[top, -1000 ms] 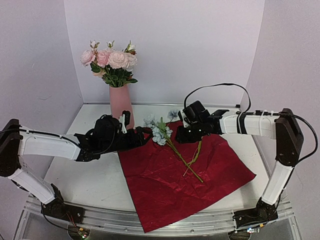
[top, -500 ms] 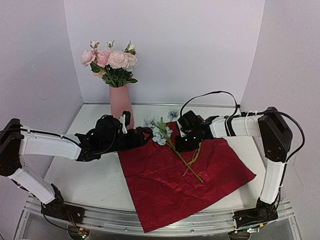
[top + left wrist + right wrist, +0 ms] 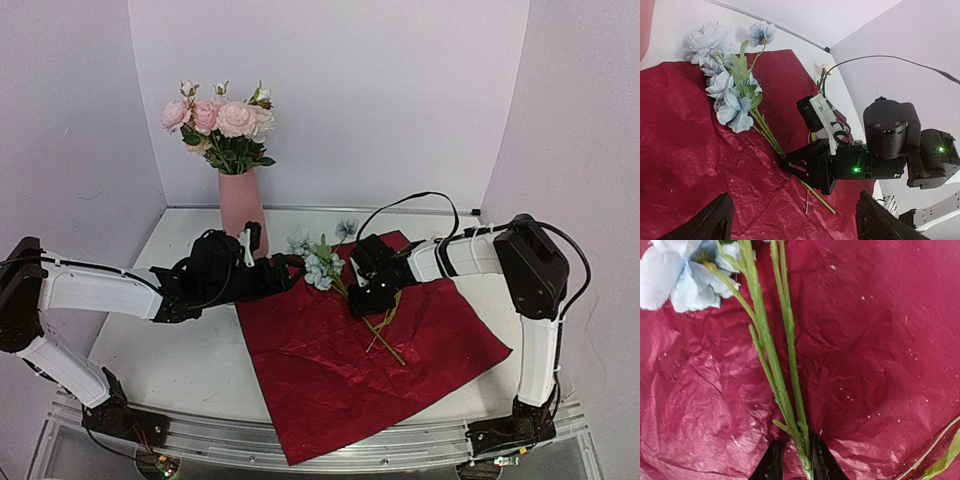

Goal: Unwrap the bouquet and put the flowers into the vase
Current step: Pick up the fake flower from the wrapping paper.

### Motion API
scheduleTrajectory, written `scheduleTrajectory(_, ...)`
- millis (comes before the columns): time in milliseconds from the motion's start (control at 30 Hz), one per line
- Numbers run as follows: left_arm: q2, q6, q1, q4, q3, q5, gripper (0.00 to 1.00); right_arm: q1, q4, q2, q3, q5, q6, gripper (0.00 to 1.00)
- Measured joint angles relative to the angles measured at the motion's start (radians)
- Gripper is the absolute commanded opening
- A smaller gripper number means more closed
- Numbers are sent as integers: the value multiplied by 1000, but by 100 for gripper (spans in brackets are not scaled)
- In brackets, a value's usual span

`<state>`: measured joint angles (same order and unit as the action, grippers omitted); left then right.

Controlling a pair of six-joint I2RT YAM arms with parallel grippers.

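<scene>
Over red paper (image 3: pixel 340 370), right pincer (image 3: pixel 796 460) has moved in, straddling flower stems (image 3: pixel 785 390).

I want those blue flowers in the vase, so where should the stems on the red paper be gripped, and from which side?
Grip the green stems below the leaves, coming straight down from above with the jaws across them. They lie flat and bunched together on the red paper, with the blue blooms pointing toward the far left.
</scene>
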<state>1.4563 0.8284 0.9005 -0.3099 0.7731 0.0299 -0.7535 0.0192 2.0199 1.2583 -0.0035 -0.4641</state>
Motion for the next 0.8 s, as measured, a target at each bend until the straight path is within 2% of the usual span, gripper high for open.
scheduleTrajectory(33,0,-1,0,0,0,0,86,0,-2,3,2,-1,0,17)
scheduleTrajectory(100,0,-6,0,0,0,0,86,0,-6,9,7,-3,-1,0)
scheduleTrajectory(467,-3,-17,0,0,1,-22,87,0,-11,-14,13,-16,-52,0)
scheduleTrajectory(600,12,-17,0,8,24,-74,85,0,-23,-133,-14,-23,-90,0)
scheduleTrajectory(800,39,-16,0,23,100,-149,73,-1,-137,-371,-117,-68,-169,0)
